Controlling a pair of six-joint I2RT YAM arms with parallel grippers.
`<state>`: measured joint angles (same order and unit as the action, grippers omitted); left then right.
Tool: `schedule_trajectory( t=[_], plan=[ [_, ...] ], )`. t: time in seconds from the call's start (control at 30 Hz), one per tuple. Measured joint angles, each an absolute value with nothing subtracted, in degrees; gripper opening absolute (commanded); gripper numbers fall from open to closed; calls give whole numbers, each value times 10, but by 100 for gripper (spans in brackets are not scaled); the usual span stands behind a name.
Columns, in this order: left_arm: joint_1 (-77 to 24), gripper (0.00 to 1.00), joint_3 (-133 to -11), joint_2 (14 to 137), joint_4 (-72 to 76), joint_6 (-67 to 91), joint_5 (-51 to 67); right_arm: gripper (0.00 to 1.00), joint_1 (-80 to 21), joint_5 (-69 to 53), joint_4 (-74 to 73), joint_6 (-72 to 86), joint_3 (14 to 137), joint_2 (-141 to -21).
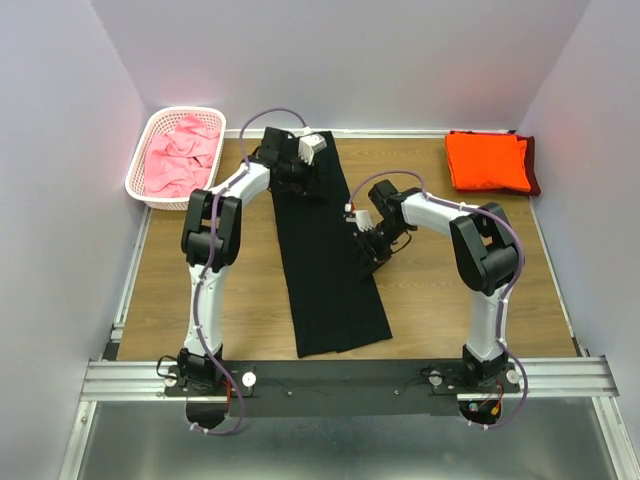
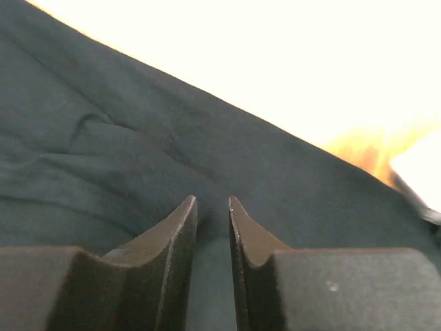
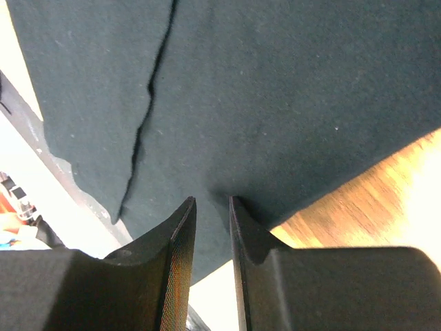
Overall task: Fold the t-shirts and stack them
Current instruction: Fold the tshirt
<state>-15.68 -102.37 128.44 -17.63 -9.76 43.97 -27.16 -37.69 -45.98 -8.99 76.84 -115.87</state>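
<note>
Over black t-shirt [image 1: 325, 275], fingers [image 2: 172, 255] down, arms [image 1: 212, 228] extended.

Basket [image 1: 135, 180]: far left corner of the counter [image 1: 450, 290], with loose t-shirts [image 1: 180, 160] inside.
Stacked t-shirts [image 1: 487, 160]: far right corner.
Middle t-shirt [image 1: 325, 290]: laid lengthwise, far to near, between the arms.
Left claw [image 1: 292, 175]: over its far end.
Right claw [image 1: 368, 256]: over its right edge, midway.

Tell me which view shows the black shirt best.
Top external: the black shirt shows almost whole there, as a long folded strip. The left wrist view gives only a wrinkled patch of it. The right wrist view gives a close patch with a fold line and one edge.
</note>
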Motion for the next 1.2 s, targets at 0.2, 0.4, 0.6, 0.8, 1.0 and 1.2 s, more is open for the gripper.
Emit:
schedule_trajectory(
  t=[0.2,0.4,0.6,0.8,1.0,1.2],
  plan=[
    [-157,26,-1035,1358,-170,-78,455,33,-271,-386,-459,-82,771,-1159],
    [-159,30,-1035,1358,-177,-86,454,33,-227,-421,-459,-60,842,-1166],
    [-164,47,-1055,1358,-207,-105,456,36,-187,-433,-444,-51,892,-1177],
    [-167,48,-1164,1358,-264,-125,428,42,-194,-436,-437,-41,926,-1200],
    [-150,48,-1125,1285,-245,-117,394,42,-196,-435,-422,-29,1017,-1239],
    [-131,48,-1079,1260,-249,-95,312,42,-195,-429,-410,-15,1041,-1256]
  ],
)
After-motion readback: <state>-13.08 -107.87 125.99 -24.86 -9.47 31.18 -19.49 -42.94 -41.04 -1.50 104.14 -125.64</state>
